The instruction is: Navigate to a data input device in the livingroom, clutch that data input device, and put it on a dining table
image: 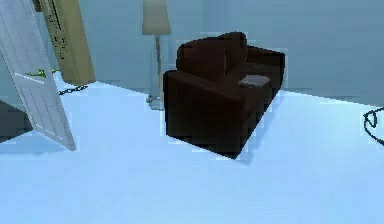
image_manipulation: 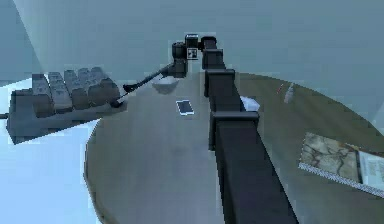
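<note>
In the forward view, we see from the left a white door point(image: 35, 85) standing ajar with a yellowish cabinet point(image: 72, 40) behind it. Next comes a floor lamp point(image: 154, 40) against the pale wall. A dark brown sofa point(image: 220, 90) stands on the light floor past the middle, with a small grey thing point(image: 256, 80) on its seat. It is too small for us to name. At the right edge lies a dark loop of cable point(image: 372, 125).

The arm side view gives us the work itself. At its left the keyboard point(image_manipulation: 62, 100), grey with pale keys, hangs at the far end of the jaws. It is tilted, partly out past the rim of the round table point(image_manipulation: 150, 170), and touches neither the table nor the floor. So the jaws hold the keyboard, though we cannot tell how they stand. The thin fingers point(image_manipulation: 148, 78) run from it to the dark arm point(image_manipulation: 240, 150), which crosses the table from the bottom edge. Just left of the arm a small phone-like slab point(image_manipulation: 185, 107) lies flat on the table. Well to the right, an open paper point(image_manipulation: 335, 158) lies near the rim.
</note>
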